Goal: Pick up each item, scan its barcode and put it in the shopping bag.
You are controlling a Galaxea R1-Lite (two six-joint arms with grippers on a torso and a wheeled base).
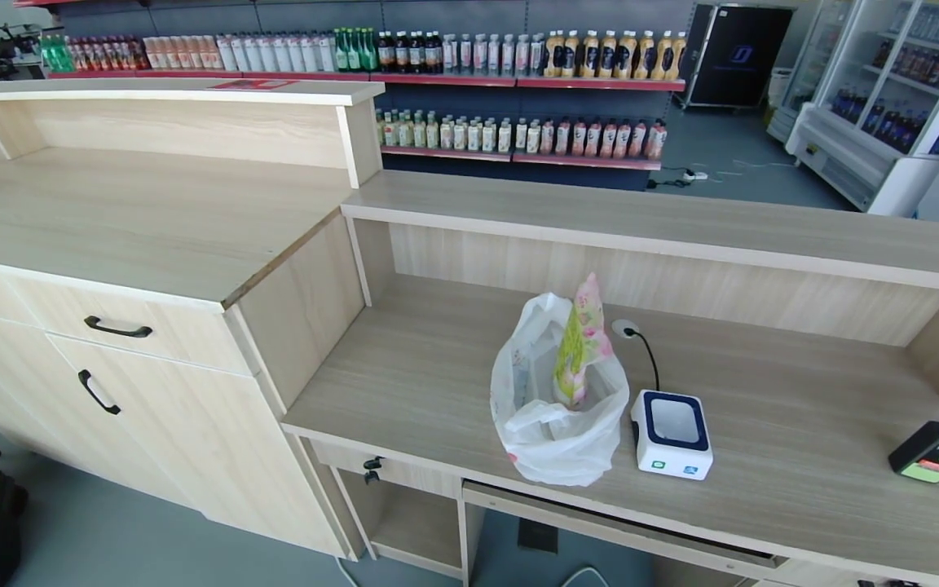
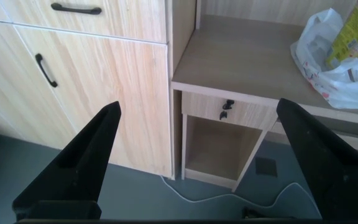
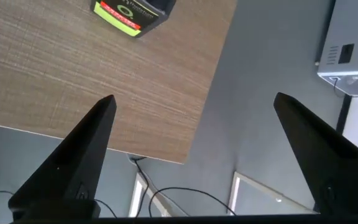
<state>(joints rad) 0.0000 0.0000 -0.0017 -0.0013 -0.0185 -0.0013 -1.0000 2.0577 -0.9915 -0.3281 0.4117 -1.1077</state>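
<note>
A white plastic shopping bag (image 1: 555,424) stands on the lower wooden counter (image 1: 404,383), with a pink and yellow snack packet (image 1: 580,342) upright inside it. Right beside the bag sits a white barcode scanner (image 1: 672,433) with a dark blue frame and a black cable. A black bottle (image 1: 936,449) with a green and red label lies at the counter's right end. My left gripper (image 2: 197,168) hangs open below and to the left of the counter, with the bag (image 2: 337,59) off to its side. My right gripper (image 3: 197,162) is open over the counter's right edge near the black bottle (image 3: 129,11).
A taller cabinet (image 1: 111,236) with black-handled drawers stands to the left of the counter. A raised back ledge (image 1: 681,224) runs behind the work surface. Shelves of bottles (image 1: 518,57) and fridges (image 1: 885,98) line the room behind. A small lock (image 2: 226,109) sits under the counter.
</note>
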